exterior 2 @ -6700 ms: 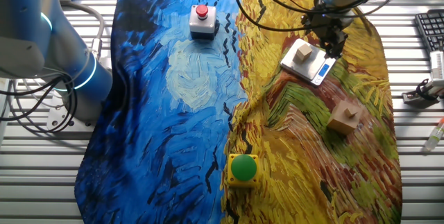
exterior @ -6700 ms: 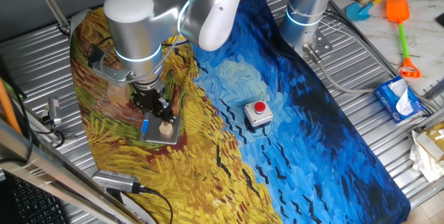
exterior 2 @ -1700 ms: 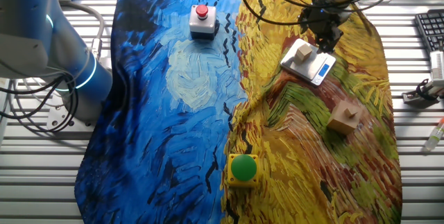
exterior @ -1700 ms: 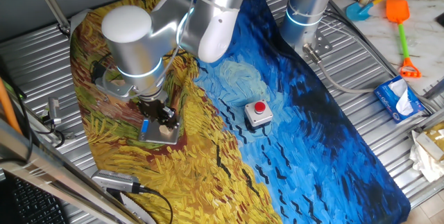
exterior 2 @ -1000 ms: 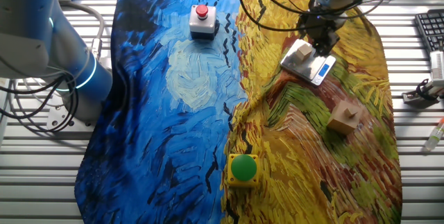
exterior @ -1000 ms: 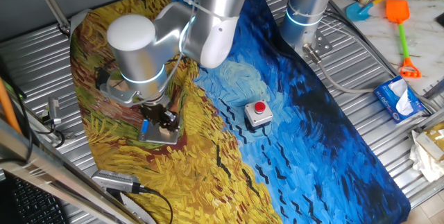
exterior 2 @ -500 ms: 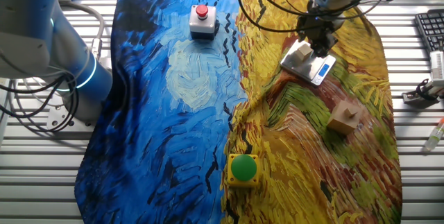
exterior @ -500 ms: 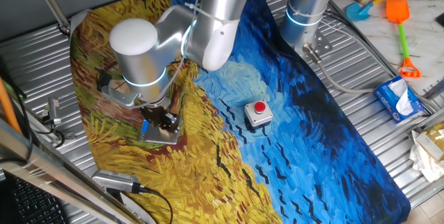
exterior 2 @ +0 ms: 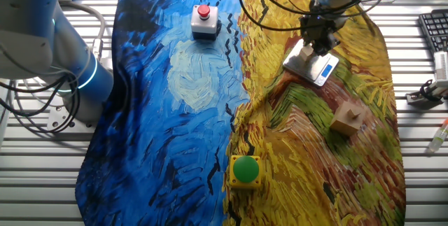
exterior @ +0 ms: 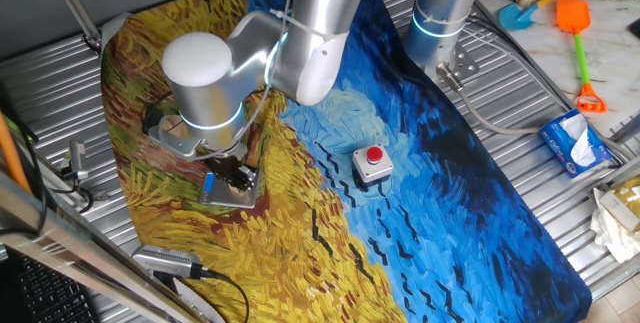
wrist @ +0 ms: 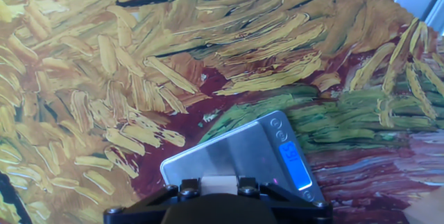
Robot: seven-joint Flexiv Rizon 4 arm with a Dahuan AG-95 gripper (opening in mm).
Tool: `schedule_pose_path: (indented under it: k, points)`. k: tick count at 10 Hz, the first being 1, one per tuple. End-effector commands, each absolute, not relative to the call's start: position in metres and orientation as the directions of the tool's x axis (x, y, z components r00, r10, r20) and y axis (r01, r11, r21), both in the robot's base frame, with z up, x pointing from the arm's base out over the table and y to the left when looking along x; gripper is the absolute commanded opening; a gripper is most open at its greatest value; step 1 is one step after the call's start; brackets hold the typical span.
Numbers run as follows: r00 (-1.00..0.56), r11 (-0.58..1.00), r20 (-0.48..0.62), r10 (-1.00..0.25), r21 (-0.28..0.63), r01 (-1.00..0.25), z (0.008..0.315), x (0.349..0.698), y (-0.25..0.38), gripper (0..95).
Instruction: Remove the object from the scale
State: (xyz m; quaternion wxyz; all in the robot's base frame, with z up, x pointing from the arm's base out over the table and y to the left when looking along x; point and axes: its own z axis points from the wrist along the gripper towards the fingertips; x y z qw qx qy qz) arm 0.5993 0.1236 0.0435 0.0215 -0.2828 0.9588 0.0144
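Note:
The object, a small light-tan cube, sits on the scale, a flat silver plate with a blue strip at one edge. In the hand view the cube fills the gap between my two fingers, and both pads touch its sides. My gripper is down on the scale at the left of the yellow part of the cloth. In both fixed views my gripper stands over the plate but hides the cube in only one of them.
A grey box with a red button stands on the blue part of the cloth. A larger tan block and a green button on a yellow box lie nearer the front. A second arm's base stands at the cloth's edge.
My gripper has come down over the cube onto the scale, and the arm has shifted slightly. The cube, visible beside the fingers before, is now between them.

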Motion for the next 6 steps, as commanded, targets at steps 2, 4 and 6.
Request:
schedule_pose_path:
  k: [2, 4, 6]
  points:
    - [-0.838, 0.838, -0.05, -0.543, 0.018, -0.545, 0.051, 0.601, 0.119, 0.0]
    - [-0.832, 0.833, -0.056, -0.552, 0.022, -0.553, 0.056, 0.603, 0.108, 0.0]
    - [-0.822, 0.822, -0.066, -0.566, 0.027, -0.568, 0.058, 0.603, 0.092, 0.0]
